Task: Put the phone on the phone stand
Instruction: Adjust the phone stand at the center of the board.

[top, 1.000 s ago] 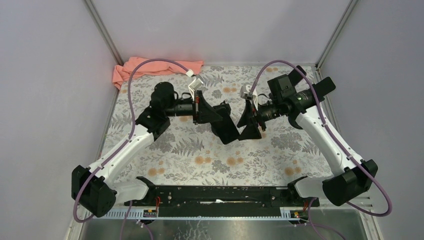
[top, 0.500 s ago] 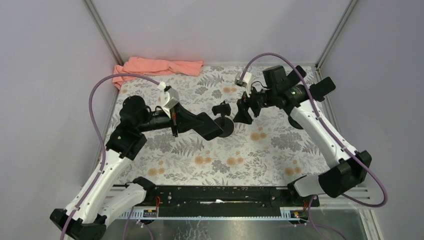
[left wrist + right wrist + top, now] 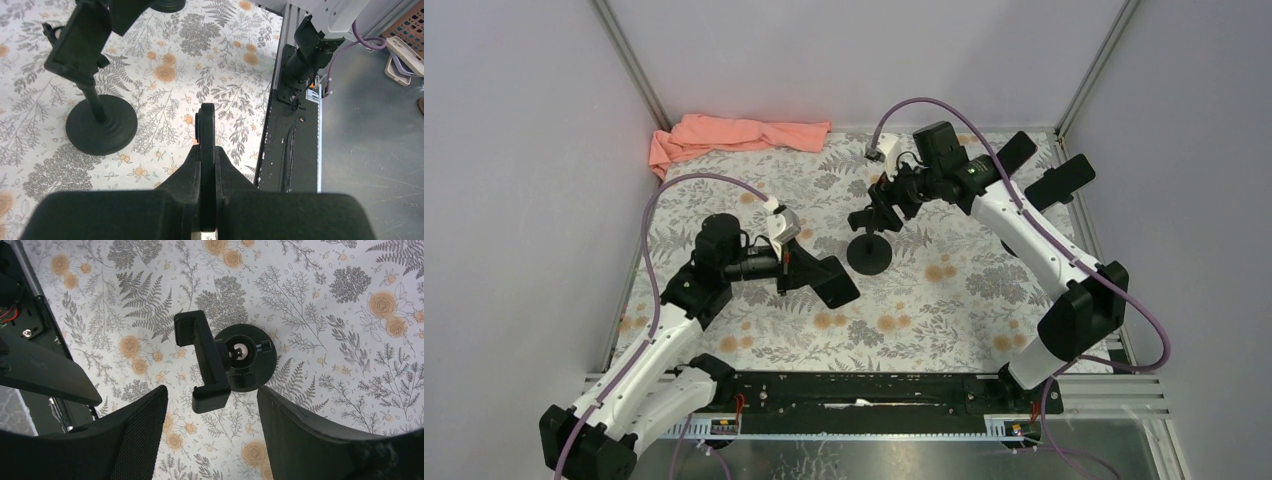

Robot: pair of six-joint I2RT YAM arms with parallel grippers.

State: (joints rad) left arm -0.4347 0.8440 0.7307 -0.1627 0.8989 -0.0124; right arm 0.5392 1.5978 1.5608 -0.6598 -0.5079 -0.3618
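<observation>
Top external view: two arms reach over a fern-printed table cover (image 3: 954, 300). The phone stand (image 3: 867, 252) sits just above the middle of the frame. A pink cloth (image 3: 734, 133) is bunched at the upper left, well apart from the work.
Stand, make-up: round black base flat on the cover, thin post, and a clamp-type cradle (image 3: 202, 357) tilted on top. The cradle is empty in both wrist views.
Phone (image 3: 206, 125): a thin dark slab seen edge-on at the centre of the left wrist view. It is taken to be the phone, though no screen face shows. It is off the stand, to its lower left in the top view, and apparently carried above the cover.
Left gripper (image 3: 206, 155): fingers drawn in against both flat sides of the slab, which juts out past the fingertips.
Right gripper (image 3: 210, 390): fingers spread wide with nothing held. It is poised over the stand, one finger to either side of the cradle in its own view. Contact with the cradle cannot be told.
Done: by the look of it, the phone is picked up and in hand, and the stand is upright.
Left to do: carry the phone across, turn its back to the cradle, seat it between the clamp lips and let go.
Caution (judgement): the right gripper occupies the space over the cradle. It may be there to steady the stand; otherwise it stands in the way of the approach.
</observation>
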